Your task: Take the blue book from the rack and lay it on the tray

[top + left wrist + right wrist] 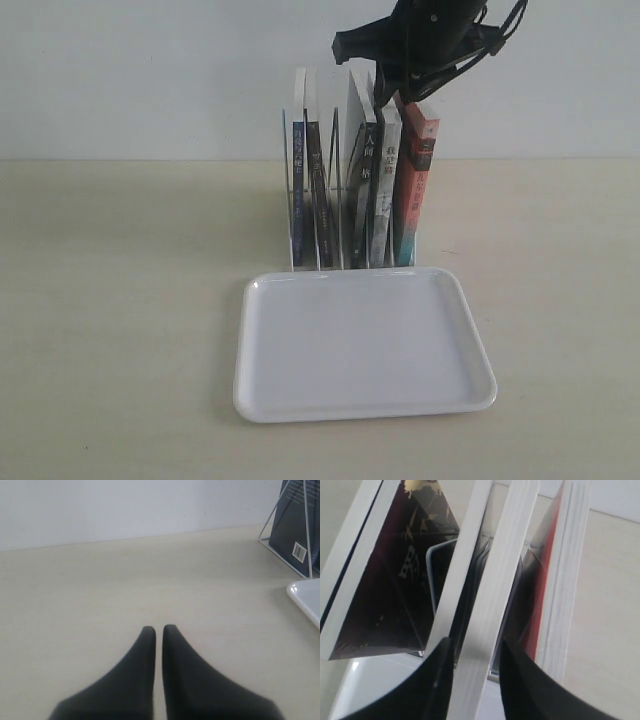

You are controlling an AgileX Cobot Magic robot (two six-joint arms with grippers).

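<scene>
Two fingers of your right gripper (475,647) straddle the top edge of the white-spined book (487,605) beside the red-orange book (547,595), close against it, though you cannot tell whether they pinch it. Your left gripper (159,630) is nearly closed on nothing. The blue book (298,190) stands at the left end of the rack (336,170), behind the tray (360,345).
</scene>
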